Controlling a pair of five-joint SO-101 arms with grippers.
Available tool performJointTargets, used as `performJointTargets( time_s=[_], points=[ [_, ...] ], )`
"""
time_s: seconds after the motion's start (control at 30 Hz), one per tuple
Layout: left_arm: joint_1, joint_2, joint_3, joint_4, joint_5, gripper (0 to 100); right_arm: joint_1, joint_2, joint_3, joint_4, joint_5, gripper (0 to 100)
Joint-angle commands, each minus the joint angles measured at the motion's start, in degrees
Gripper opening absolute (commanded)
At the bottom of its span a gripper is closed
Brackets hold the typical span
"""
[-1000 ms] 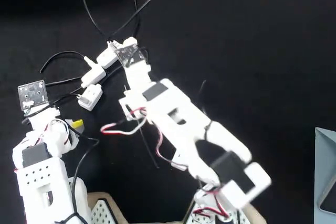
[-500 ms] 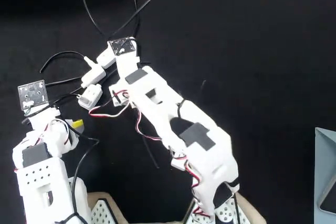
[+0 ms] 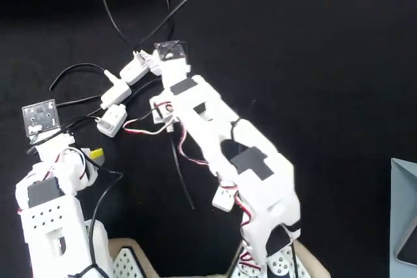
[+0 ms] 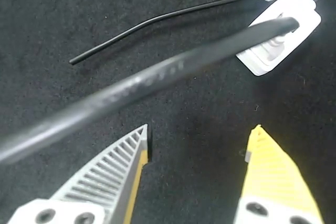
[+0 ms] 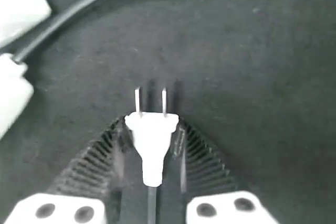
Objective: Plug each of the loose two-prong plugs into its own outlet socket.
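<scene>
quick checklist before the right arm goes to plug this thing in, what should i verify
1. Plug clamped in right pincer: ok.
2. Prongs clear and pointing away from the pincer: ok.
3. Prongs lined up with a socket: not ok, bare black table lies ahead.
4. Left pincer open, holding nothing: ok.
5. White socket block in the left wrist view free to take a plug: cannot tell, a black cable crosses it.

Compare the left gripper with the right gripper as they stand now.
The left gripper is open and empty; the right gripper is shut on a white two-prong plug, its prongs pointing ahead. The left gripper has one yellow finger; the right gripper's fingers both look dark. Both face down at the black table.
</scene>
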Motion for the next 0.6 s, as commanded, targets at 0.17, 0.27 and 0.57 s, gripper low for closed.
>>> performJointTargets(
  time_s=[0.17,0.27,0.57],
  points=[
    [-0.5,-0.7,-0.4,-1.1,0.2,30,8.2,-21.1,14.0,0.3,-16.3,1.2],
    [-0.5,-0.7,-0.4,-1.1,0.2,30,10.2,-29.6,20.8,0.4,-18.3,1.2],
    [-0.5,-0.7,-0.4,-1.1,0.2,30,10.8,-59.7,46.2,0.0,-17.6,1.2]
  ],
)
